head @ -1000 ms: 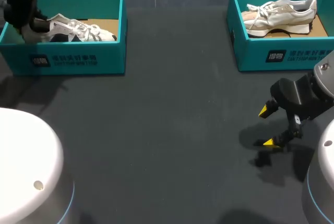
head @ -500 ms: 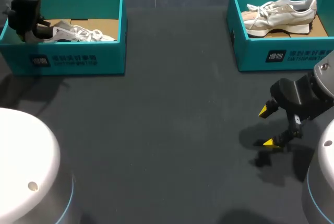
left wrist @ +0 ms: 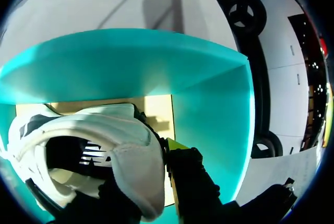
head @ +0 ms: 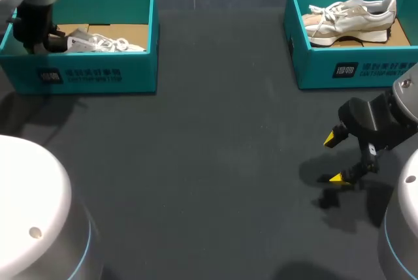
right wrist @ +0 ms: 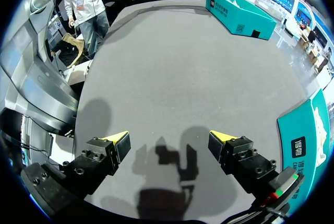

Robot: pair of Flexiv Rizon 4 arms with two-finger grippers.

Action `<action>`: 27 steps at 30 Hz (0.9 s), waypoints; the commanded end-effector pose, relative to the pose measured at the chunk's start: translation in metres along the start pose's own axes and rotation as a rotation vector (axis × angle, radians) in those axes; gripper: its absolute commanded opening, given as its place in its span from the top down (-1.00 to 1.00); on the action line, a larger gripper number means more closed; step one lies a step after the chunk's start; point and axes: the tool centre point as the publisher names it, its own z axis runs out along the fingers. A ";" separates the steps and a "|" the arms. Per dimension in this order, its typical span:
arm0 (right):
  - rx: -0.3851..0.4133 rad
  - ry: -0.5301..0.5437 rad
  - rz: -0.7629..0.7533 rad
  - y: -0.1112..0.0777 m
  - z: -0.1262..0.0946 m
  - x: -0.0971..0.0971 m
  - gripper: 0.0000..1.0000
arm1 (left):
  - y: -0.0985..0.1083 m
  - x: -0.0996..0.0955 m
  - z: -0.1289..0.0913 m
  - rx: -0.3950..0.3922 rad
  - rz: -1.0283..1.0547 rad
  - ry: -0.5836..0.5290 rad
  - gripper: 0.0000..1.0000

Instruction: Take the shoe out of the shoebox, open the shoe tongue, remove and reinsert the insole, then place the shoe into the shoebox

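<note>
The shoe [head: 98,43] is seen lying low inside the shoebox [head: 91,74] at the far left of the table [head: 215,162]. The left claw [head: 52,44] appears to be clamped on its heel collar, one finger outside the heel and the other seemingly inside the opening, though only one yellow tip can be made out in the left wrist view. The right claw [head: 336,158] is held apart with nothing between its fingers, above bare table, well apart from that box and near the other shoebox [head: 353,71], in which another shoe [head: 353,15] lies. The hold is judged the weak point. Only the soft heel rim is pinched, so the shoe could be dropped or swung toe-down if raised. The toe or the loose laces could then be caught on the box wall and the light box dragged or tipped. The claw is also set close to the box's end wall, which could be struck by a careless sideways move.
</note>
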 end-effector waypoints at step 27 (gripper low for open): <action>0.002 -0.003 0.000 0.000 0.000 0.002 -1.00 | -0.002 0.001 -0.010 -0.010 -0.014 -0.079 -0.39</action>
